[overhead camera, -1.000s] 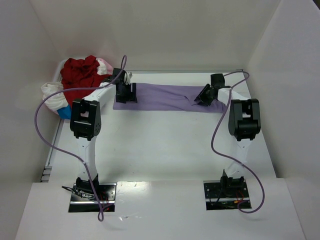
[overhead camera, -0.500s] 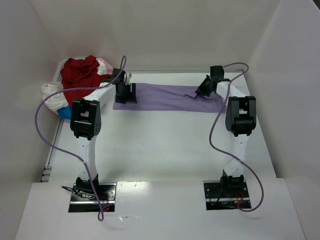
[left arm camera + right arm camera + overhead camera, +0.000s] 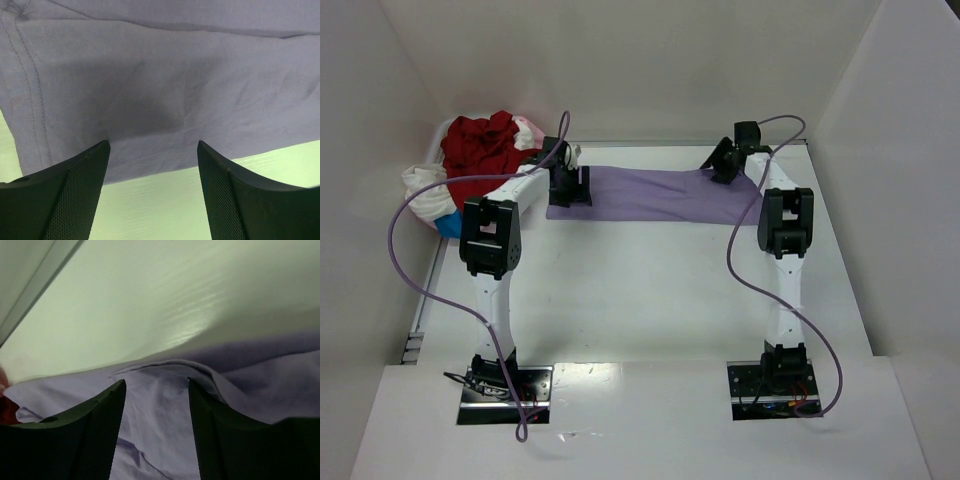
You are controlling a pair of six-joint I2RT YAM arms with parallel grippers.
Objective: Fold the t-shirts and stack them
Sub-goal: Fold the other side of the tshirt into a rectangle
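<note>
Along the far side of the table, the lavender-purple t-shirt lies folded into a long flat band running left to right. Over its left end hangs the left gripper, jaws spread wide and holding nothing. At the band's far right corner the right gripper is released as well, a raised crease of cloth just beyond its fingertips. Far left, the red t-shirt tops a heap with the white t-shirt and the pale pink t-shirt.
</note>
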